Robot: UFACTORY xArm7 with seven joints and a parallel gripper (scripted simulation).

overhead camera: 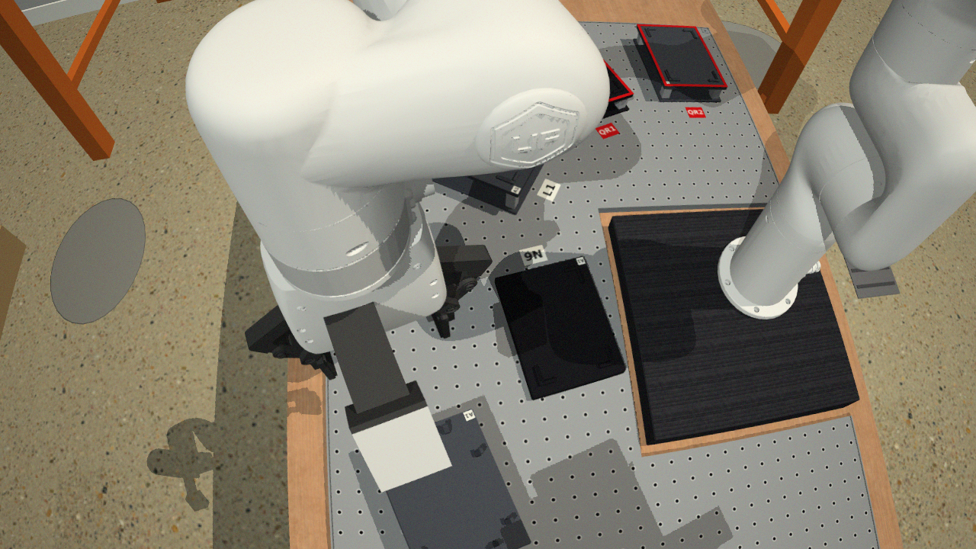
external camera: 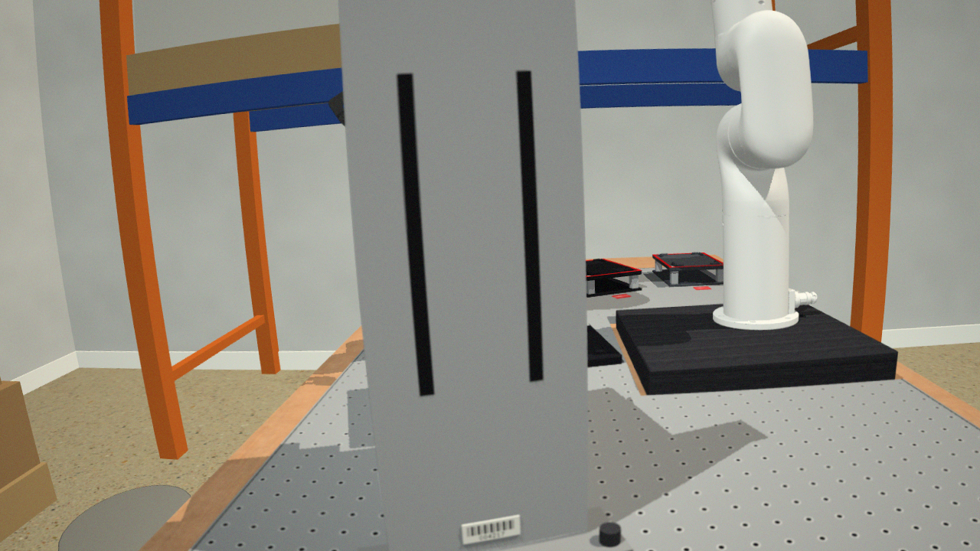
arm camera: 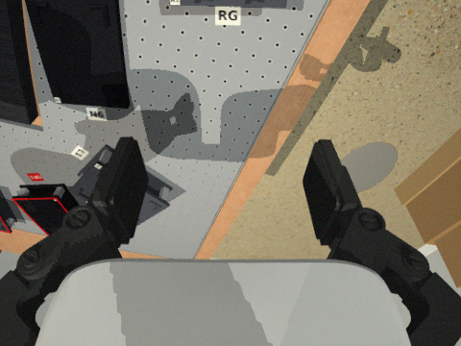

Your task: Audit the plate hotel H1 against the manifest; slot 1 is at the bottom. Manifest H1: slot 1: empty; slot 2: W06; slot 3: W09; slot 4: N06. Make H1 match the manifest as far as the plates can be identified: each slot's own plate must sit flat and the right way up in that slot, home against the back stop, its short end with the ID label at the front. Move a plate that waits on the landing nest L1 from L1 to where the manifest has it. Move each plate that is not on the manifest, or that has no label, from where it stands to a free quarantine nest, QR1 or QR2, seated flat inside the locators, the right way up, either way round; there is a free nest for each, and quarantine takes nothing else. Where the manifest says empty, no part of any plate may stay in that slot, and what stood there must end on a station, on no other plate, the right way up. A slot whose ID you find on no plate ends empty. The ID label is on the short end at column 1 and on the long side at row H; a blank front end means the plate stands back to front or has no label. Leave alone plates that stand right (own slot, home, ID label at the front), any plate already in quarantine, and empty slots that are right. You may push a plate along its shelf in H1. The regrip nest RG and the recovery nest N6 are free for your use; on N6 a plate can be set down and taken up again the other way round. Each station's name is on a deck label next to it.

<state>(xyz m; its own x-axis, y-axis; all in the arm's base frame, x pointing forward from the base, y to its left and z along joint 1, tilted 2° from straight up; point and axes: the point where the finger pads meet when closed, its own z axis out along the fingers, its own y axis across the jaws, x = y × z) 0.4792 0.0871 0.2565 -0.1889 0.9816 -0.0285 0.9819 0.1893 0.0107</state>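
My gripper (overhead camera: 386, 354) (arm camera: 226, 159) is open and empty, high above the deck at its left edge, between nests L1 and RG. A tall grey housing (external camera: 472, 445), apparently the hotel H1, shows a closed face with two black slits in the exterior view; its shelves and any plates are hidden. Landing nest L1 (overhead camera: 491, 184) (arm camera: 148, 202) is partly covered by the arm in the top view; its visible part shows no plate. Quarantine nest QR2 (overhead camera: 682, 61) (external camera: 688, 259) is empty. QR1 (overhead camera: 618, 81) (external camera: 609, 268) is partly hidden, with no plate visible on it.
Black nest N6 (overhead camera: 559, 334) (arm camera: 86, 53) is bare beside the black base block (overhead camera: 723, 368) (external camera: 753, 349). Dark grey regrip nest RG (overhead camera: 457, 491) shows no plate; the wrist camera housing (overhead camera: 402, 447) covers one corner. The wooden table edge (overhead camera: 306, 437) lies below the gripper's outer side.
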